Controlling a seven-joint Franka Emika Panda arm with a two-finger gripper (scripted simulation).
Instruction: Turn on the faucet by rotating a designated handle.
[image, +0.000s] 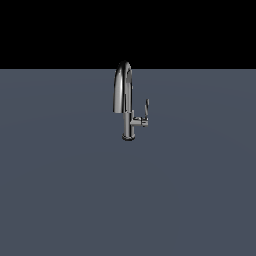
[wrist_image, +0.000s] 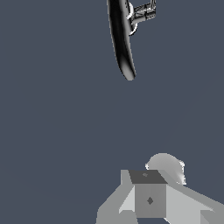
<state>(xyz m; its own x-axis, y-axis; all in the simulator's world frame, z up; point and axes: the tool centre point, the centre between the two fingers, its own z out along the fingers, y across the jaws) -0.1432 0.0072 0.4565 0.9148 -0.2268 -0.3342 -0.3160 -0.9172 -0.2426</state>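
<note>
Faucet (image: 124, 100) sits center frame, handle (image: 146, 107) sticking up, untouched. Gripper (wrist_image: 151, 199) is well short of it; can't tell if it's open.

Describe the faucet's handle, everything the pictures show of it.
The handle is a thin, slightly curved chrome lever blade, shiny like the rest of the faucet. It stands roughly upright at the end of a short horizontal stub that sticks out from the slim column toward the exterior view's right, below the arched spout. Only that stub touches it. The gripper is not on it, with bare floor between them in the wrist view, where the handle shows partly at the picture's edge.
</note>
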